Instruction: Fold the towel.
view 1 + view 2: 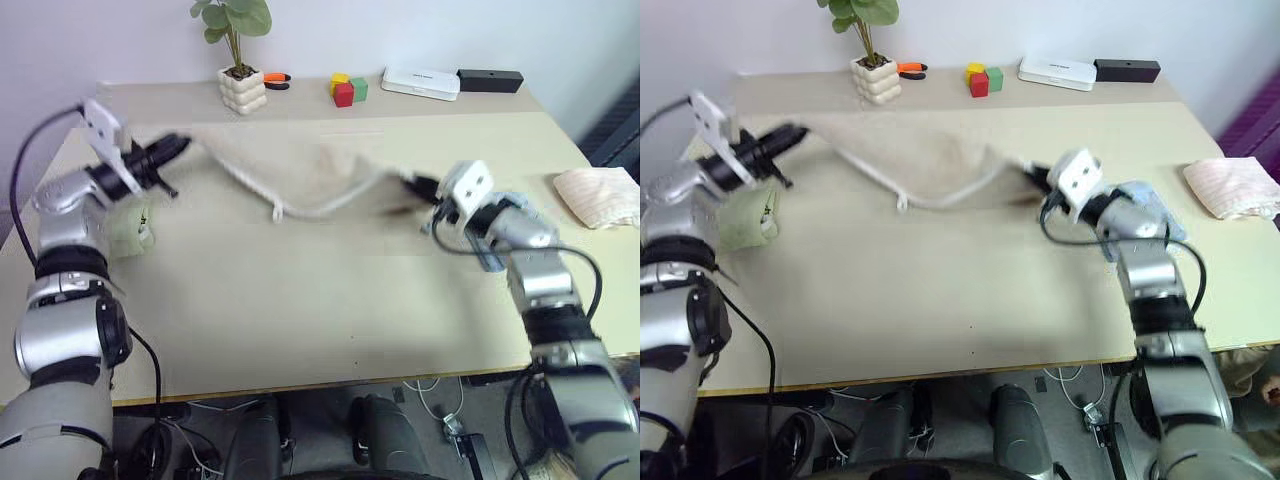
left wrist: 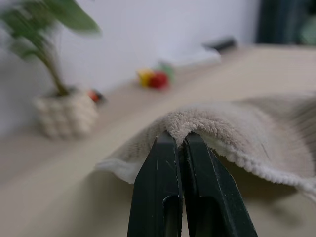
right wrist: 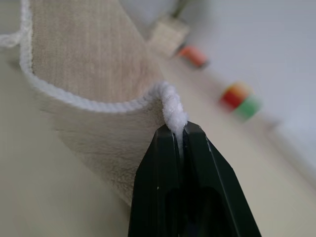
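The beige towel [image 1: 300, 165] hangs stretched between my two grippers above the far half of the table [image 1: 320, 310], sagging in the middle, its white-stitched edge facing me. On the left, my left gripper [image 1: 178, 148] is shut on one end; in the left wrist view its fingertips [image 2: 168, 143] pinch a fold of the terry cloth [image 2: 237, 123]. To the right, my right gripper [image 1: 408, 183] is shut on the other end. The right wrist view shows that gripper [image 3: 178, 131] clamped on the white edging of the towel [image 3: 84, 59].
A potted plant [image 1: 240, 60], an orange tool [image 1: 277, 80], coloured blocks [image 1: 348, 89], a white box [image 1: 421, 82] and a black box [image 1: 490, 80] line the far edge. A folded pale green towel [image 1: 128, 230] lies left, a pinkish cloth [image 1: 600, 195] right.
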Robot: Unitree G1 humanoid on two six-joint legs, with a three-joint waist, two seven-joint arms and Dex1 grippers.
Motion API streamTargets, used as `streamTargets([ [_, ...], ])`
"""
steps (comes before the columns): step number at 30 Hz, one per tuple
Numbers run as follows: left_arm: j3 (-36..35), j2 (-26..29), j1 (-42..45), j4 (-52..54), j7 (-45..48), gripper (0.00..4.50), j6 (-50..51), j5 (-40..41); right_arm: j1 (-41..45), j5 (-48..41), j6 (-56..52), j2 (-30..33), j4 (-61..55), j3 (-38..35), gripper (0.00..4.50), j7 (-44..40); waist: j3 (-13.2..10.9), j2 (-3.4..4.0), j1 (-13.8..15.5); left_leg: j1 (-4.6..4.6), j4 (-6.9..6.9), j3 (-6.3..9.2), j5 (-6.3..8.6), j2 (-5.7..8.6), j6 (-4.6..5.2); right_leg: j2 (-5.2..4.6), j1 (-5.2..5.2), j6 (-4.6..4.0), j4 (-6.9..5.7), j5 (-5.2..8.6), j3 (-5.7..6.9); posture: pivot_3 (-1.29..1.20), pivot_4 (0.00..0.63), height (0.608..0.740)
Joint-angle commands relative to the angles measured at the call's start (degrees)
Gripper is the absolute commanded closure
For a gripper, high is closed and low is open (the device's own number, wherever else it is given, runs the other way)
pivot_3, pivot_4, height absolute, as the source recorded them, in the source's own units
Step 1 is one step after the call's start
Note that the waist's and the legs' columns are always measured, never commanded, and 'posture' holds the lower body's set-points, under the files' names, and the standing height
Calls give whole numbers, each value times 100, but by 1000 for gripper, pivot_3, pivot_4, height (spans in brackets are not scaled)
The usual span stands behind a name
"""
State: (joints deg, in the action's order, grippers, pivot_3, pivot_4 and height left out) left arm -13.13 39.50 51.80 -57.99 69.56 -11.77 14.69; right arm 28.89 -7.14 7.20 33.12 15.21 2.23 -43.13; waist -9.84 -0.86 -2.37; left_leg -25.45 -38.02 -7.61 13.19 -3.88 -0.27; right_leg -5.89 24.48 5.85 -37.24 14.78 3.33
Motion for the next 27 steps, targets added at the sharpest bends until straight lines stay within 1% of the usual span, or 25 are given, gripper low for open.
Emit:
streamTargets([
  [1,151,449,-415,767,765,4424,375,74,-234,-9,-96,358,-779,-155,4500,-184,0,0,1,1,0,0,0,0,0,0,0,0,-1,0,-1,0,150,735],
  [4,238,711,-791,1160,1264,4424,813,160,-515,-203,-210,700,-1101,-254,4500,-592,1,-1,19,3,0,3,4,-1,4,0,-1,-2,-1,1,-1,0,150,735],
  [7,297,838,-987,1391,1452,4424,1015,163,-741,-340,-322,998,-1312,-299,4500,-937,1,-2,88,4,-4,4,16,-1,25,-1,-5,-2,0,1,-1,0,150,735],
  [9,358,877,-1131,1474,1506,4424,998,91,-956,-167,-106,1236,-1227,-191,4500,-1168,3,-3,138,6,-9,4,19,-2,31,-1,-6,-3,0,0,-1,0,150,735],
  [11,369,864,-1204,1548,1509,4424,1108,94,-1061,-38,-54,1329,-1086,-125,4500,-1235,3,-3,175,6,-10,4,20,-2,32,-1,-8,-4,0,0,-1,0,150,735],
  [13,366,809,-1264,1673,1474,4500,1133,115,-1040,36,-110,1326,-924,-68,3867,-1267,3,-4,169,6,-13,4,20,-1,33,-1,-8,-4,-1,0,-1,0,150,735],
  [14,365,781,-1288,1733,1455,4500,1154,130,-1033,220,15,1355,-848,-2,3557,-1230,3,-4,171,6,-13,5,20,-2,33,-1,-8,-5,-1,-1,-1,0,150,735],
  [15,365,760,-1308,1778,1435,4500,1169,137,-1027,378,108,1379,-795,47,3094,-1193,3,-4,173,6,-13,4,20,-2,33,-1,-8,-5,-2,-1,-1,0,150,735],
  [16,366,746,-1321,1815,1425,4500,1187,144,-1039,506,174,1414,-805,82,2739,-1175,3,-3,172,6,-13,5,20,-2,33,-1,-8,-5,-2,-1,-1,0,150,735],
  [18,361,737,-1333,1878,1412,4500,1227,162,-1020,514,122,1392,-914,40,1704,-1129,3,-3,168,6,-13,5,20,-2,33,-1,-7,-5,-2,-1,-1,0,150,735],
  [20,355,739,-1329,1923,1388,4500,1250,173,-989,406,-157,1396,-1175,-51,1704,-1131,3,-3,162,6,-12,4,18,-2,29,0,-7,-5,-2,-1,-1,0,150,735],
  [22,354,728,-1337,1990,1364,4500,1292,185,-974,504,-247,1458,-1381,-40,1704,-1128,3,-3,167,6,-13,5,16,-2,25,0,-7,-4,-2,-1,-1,0,150,735],
  [25,363,702,-1348,2078,1329,4500,1324,201,-958,524,-659,1517,-1743,14,1704,-1218,3,-4,176,6,-13,5,17,-2,27,-1,-7,-5,-2,-1,-1,0,150,735],
  [27,365,683,-1358,2154,1302,4500,1361,212,-825,266,-1345,1500,-2188,-8,1704,-1308,3,-4,173,5,-14,5,18,-2,29,-1,-7,-5,-2,-1,-1,0,150,735],
])
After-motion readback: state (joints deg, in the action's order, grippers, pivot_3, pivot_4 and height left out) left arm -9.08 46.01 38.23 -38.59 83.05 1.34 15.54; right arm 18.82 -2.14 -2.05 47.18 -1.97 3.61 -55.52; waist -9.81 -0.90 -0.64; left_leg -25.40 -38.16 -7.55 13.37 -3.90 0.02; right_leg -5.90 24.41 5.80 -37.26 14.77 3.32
